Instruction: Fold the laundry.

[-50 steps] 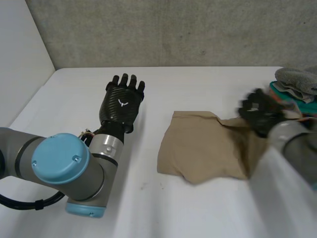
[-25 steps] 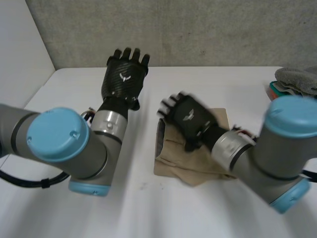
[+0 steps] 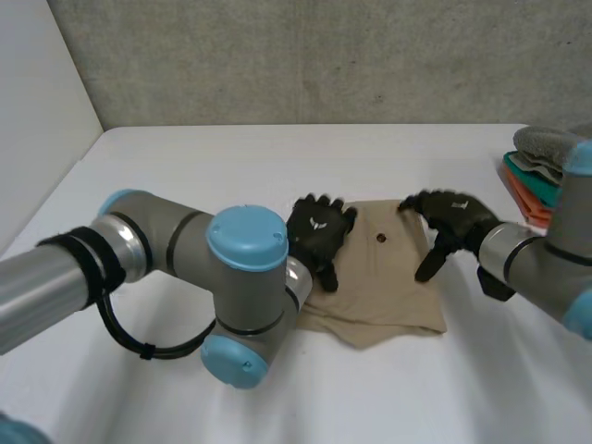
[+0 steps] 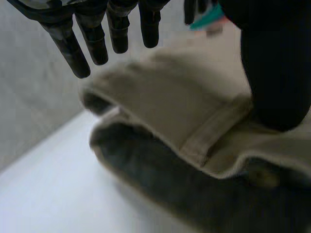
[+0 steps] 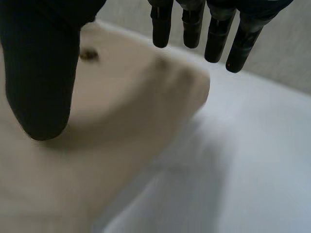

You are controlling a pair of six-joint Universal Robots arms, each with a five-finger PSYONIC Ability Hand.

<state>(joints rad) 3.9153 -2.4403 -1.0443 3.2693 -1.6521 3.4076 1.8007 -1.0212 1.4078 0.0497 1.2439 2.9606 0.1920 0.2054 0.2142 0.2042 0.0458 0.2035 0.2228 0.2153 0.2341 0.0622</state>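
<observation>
Fingers on both hands are straight and spread, holding nothing. Your left hand (image 3: 319, 236) lies over the left edge of the tan, folded cotton garment (image 3: 388, 291) with its thumb (image 4: 274, 73) hovering above the cloth. Your right hand (image 3: 451, 217) sits at the far right corner, thumb hovering in the same way.

The garment lies flat near the middle of the white table (image 3: 185, 166), doubled over, with a small dark button (image 3: 380, 238) showing on top. Expect it to be soft, light and limp — it will sag the moment you lift it and slide easily on the smooth table. The edge below your left fingers (image 4: 92, 41) looks like a thick rolled fold with a seam band, though that view is too blurred to be sure. Pinch there and at the right corner, through all layers, so nothing peels apart.

Mind the pile of folded laundry (image 3: 548, 148) — grey on top, teal and orange beneath — at the table's right edge, near your right arm; a wide swing would topple it.
</observation>
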